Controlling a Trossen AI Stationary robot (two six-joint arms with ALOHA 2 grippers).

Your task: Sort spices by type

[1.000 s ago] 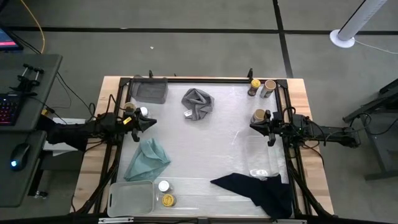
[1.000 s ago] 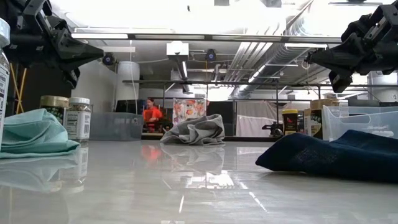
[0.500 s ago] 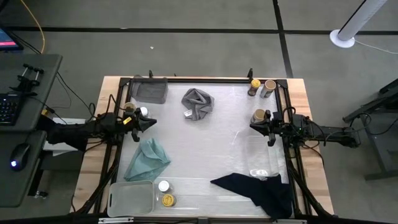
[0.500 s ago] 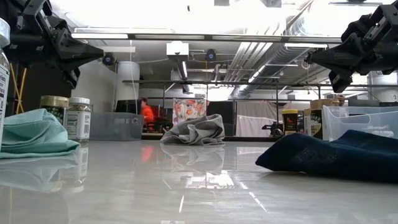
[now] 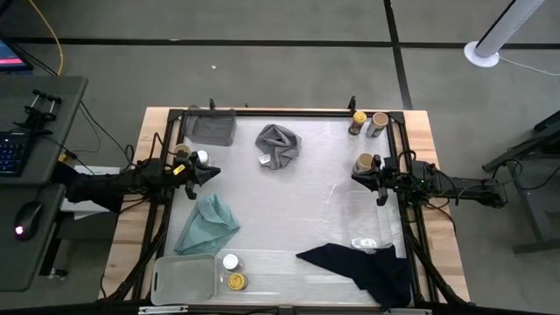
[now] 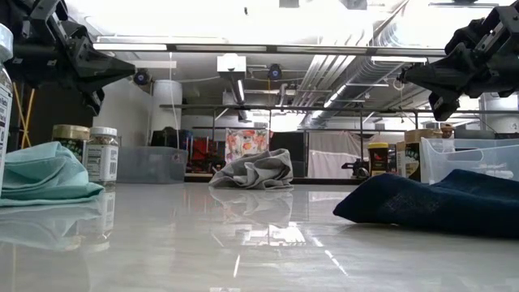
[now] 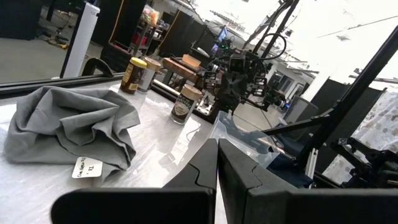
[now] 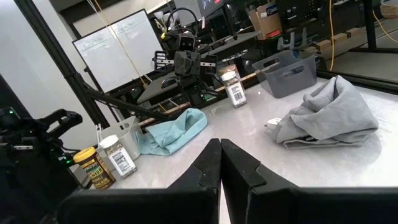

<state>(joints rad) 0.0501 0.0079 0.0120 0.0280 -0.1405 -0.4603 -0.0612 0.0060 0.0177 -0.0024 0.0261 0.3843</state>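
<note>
Two dark robot arms hang above a glossy white table (image 5: 289, 210), each with fingers pressed together and holding nothing. The left gripper (image 5: 213, 172) sits at the table's left edge, the right gripper (image 5: 357, 174) at its right edge, well apart and pointing at each other.

The spices are scattered in small groups of cylindrical jars. A tan-top jar (image 5: 181, 152) and a white-cap jar (image 5: 201, 157) stand just beside the left gripper. A yellow-cap jar (image 5: 359, 118) and a taller tan jar (image 5: 378, 122) stand together in the far right corner, and another tan-top jar (image 5: 364, 163) stands just beside the right gripper. At the near edge, a white-cap jar (image 5: 230, 262) and a yellow-cap jar (image 5: 235, 281) stand just right of a clear plastic tub (image 5: 289, 284). The jar labels are too small to read.

A crumpled grey cloth (image 5: 278, 145) with a small white tag lies near the far middle; the tag's writing cannot be read. A rumpled teal cloth (image 5: 207, 224) lies on the left, and a navy cloth (image 5: 367, 268) drapes over the near right corner. A grey plastic bin (image 5: 211, 127) sits in the far left corner, a clear tub (image 5: 184, 278) in the near left corner, and a clear tray (image 5: 363, 219) along the right side.
</note>
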